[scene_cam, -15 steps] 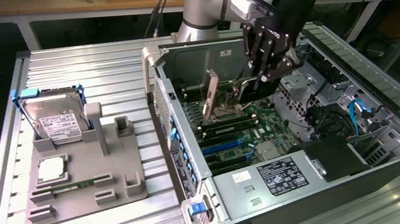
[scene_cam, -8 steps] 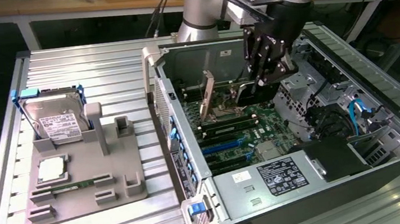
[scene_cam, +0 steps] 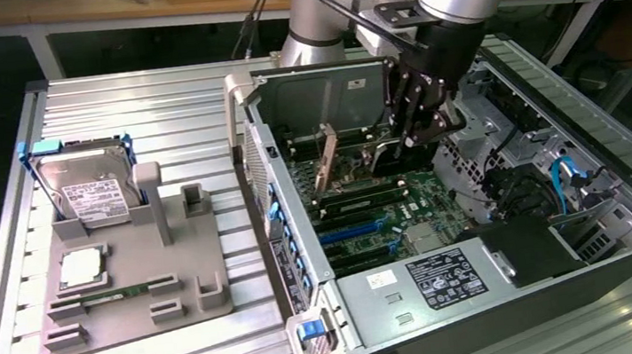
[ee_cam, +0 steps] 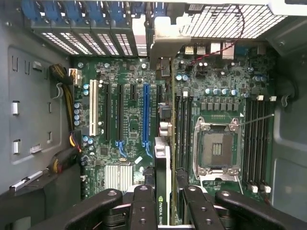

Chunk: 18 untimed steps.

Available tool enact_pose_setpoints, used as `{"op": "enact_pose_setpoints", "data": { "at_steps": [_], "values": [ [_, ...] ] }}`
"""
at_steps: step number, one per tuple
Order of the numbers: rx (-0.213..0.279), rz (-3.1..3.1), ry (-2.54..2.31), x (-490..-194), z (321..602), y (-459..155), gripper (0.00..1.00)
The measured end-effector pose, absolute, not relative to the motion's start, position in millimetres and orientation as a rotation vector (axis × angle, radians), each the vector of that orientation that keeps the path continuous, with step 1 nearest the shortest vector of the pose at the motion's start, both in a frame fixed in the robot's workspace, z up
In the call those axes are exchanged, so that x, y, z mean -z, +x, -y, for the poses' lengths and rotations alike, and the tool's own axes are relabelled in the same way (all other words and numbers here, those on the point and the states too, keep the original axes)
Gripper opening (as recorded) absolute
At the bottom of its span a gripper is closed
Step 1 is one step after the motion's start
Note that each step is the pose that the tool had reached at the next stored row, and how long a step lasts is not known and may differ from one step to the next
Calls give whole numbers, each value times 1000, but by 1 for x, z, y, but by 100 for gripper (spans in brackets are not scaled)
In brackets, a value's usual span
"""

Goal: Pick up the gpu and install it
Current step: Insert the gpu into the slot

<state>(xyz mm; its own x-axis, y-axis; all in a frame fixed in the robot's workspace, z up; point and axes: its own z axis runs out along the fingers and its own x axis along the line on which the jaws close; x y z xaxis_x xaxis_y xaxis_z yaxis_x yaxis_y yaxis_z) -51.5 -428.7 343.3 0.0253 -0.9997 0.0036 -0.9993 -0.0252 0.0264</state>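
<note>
While clamped on the graphics card (ee_cam: 162, 191), hangs low inside the open computer case (scene_cam: 591, 284), over the green board (ee_cam: 129, 127).
Pinches the card's thin upper edge between both fingers (ee_cam: 143, 206) of the gripper (ee_cam: 165, 201); lies lengthwise straight away from them toward the slotted back wall (ee_cam: 96, 43), on edge, just beside the blue slot (ee_cam: 146, 115), toward the memory slots (ee_cam: 182, 124); cannot tell if seated.
</note>
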Motion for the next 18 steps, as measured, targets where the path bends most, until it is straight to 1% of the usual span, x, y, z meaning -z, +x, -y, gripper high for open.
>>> {"op": "enact_pose_setpoints", "data": {
  "at_steps": [18],
  "values": [
    [-14,2196,2251,-320,431,-64,27]
  ]
}}
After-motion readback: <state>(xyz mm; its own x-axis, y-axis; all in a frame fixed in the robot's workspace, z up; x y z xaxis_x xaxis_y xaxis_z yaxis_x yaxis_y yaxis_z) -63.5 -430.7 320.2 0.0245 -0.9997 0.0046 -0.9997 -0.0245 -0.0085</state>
